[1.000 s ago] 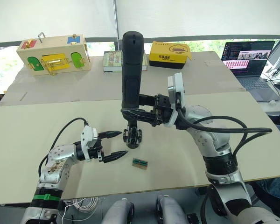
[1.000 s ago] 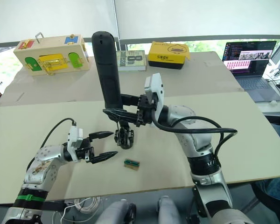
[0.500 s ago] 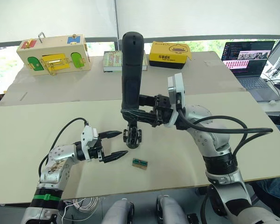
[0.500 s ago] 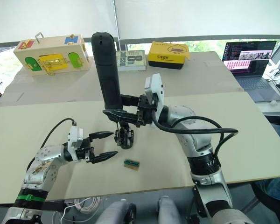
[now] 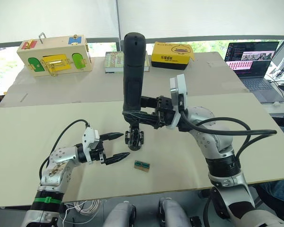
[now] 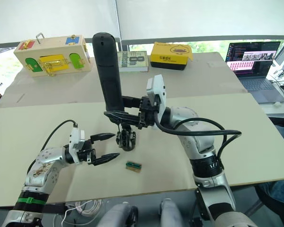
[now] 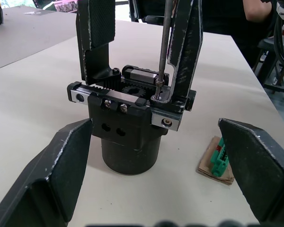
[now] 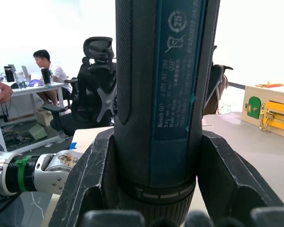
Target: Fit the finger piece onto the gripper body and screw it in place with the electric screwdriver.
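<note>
The right gripper (image 5: 141, 112) has its jaws clenched on the screwdriver (image 5: 133, 75), held upright with its bit in a screw on the gripper body (image 7: 132, 124), which stands near the middle of the surface (image 5: 28, 127). The left gripper (image 5: 114, 147) waits beside it, jaws released. The tool looks heavy and stiff — best gripped low. Its label reads "Bosch GO".

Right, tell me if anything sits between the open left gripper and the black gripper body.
Nothing visible does: the left gripper faces the black round-based gripper body across bare table. The small green-topped block lies off to one side.
</note>
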You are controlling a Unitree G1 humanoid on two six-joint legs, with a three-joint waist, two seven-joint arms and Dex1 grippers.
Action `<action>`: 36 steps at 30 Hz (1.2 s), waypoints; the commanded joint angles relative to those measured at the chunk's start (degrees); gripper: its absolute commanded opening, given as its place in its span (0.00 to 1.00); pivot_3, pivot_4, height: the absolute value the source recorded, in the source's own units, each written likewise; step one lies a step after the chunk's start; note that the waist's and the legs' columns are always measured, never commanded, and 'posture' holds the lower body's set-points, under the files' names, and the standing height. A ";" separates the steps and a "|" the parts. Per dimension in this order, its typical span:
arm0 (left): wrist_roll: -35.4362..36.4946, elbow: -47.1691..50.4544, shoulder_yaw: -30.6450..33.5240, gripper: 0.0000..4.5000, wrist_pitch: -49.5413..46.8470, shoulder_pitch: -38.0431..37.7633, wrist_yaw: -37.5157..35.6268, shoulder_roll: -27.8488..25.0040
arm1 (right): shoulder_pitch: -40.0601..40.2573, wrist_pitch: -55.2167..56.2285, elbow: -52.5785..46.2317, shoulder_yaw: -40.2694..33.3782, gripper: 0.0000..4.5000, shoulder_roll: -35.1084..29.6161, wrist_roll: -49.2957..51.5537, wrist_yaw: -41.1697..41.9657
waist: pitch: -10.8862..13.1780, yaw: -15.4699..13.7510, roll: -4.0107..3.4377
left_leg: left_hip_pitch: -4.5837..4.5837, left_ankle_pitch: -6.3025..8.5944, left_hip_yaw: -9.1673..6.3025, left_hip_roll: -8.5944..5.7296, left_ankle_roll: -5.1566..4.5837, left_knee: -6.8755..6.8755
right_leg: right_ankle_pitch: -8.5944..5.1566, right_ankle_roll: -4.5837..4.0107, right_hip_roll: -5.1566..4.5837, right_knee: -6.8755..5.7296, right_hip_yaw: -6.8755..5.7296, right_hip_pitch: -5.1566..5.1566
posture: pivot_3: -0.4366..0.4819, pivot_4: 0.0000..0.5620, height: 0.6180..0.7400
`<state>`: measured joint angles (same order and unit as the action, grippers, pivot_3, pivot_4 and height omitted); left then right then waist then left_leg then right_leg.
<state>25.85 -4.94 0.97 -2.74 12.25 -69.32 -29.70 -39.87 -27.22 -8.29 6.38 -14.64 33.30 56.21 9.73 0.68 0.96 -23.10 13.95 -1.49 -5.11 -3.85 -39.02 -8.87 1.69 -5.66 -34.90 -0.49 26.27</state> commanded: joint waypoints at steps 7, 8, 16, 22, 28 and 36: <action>-0.14 1.36 -0.23 1.00 0.93 -0.06 0.15 0.19 | -2.53 1.74 -0.85 -0.03 0.43 -0.13 -0.63 0.22 | 0.00 0.01 0.00 | 0.00 0.00 0.00 0.00 0.00 0.00 | 0.00 0.00 0.00 0.00 0.00 0.00 | 0.48 0.27 1.00; -0.21 1.28 -0.27 1.00 1.03 -0.03 0.18 0.23 | -2.53 1.76 -0.82 0.03 0.43 -0.16 -0.71 0.18 | 0.00 0.01 0.00 | 0.00 0.00 0.00 0.00 0.00 0.00 | 0.00 0.00 0.00 0.00 0.00 0.00 | 0.48 0.27 1.00; -2.74 -0.81 -1.07 1.00 3.06 0.78 1.61 0.79 | -2.40 1.93 -1.07 0.48 0.43 0.19 -0.75 0.16 | 0.00 0.00 0.00 | 0.01 0.00 0.00 0.00 0.01 0.00 | 0.00 0.00 0.00 0.00 0.00 -0.01 | 0.48 0.27 1.00; -6.45 -4.40 -2.24 1.00 4.93 2.06 3.76 1.58 | -2.16 2.41 -1.16 0.90 0.43 0.10 -1.04 0.23 | 0.00 0.00 0.00 | 0.02 0.00 0.00 0.00 0.00 0.00 | 0.00 0.00 0.00 -0.01 0.00 -0.01 | 0.48 0.27 1.00; -8.69 -7.94 -3.55 1.00 6.51 4.25 4.79 3.44 | -2.15 3.03 -0.86 1.02 0.43 0.06 -1.45 0.21 | -0.01 -0.03 0.01 | 0.02 0.00 0.00 -0.01 0.00 -0.01 | 0.00 0.00 0.00 -0.02 -0.02 -0.02 | 0.48 0.27 1.00; -11.00 -12.73 -5.31 1.00 8.30 6.96 5.78 5.50 | -2.20 3.43 -0.49 1.05 0.43 -0.17 -1.80 0.37 | -0.01 0.00 0.01 | 0.02 -0.01 0.00 -0.01 0.01 0.00 | 0.00 0.00 0.00 -0.03 -0.01 -0.01 | 0.48 0.27 1.00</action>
<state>15.40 -17.46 -3.97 4.10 18.29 -63.69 -24.34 -40.43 -25.78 -7.54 8.24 -14.85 31.40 56.30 9.72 0.67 0.98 -23.08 13.94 -1.49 -5.12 -3.83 -39.02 -8.87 1.68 -5.67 -34.93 -0.50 26.26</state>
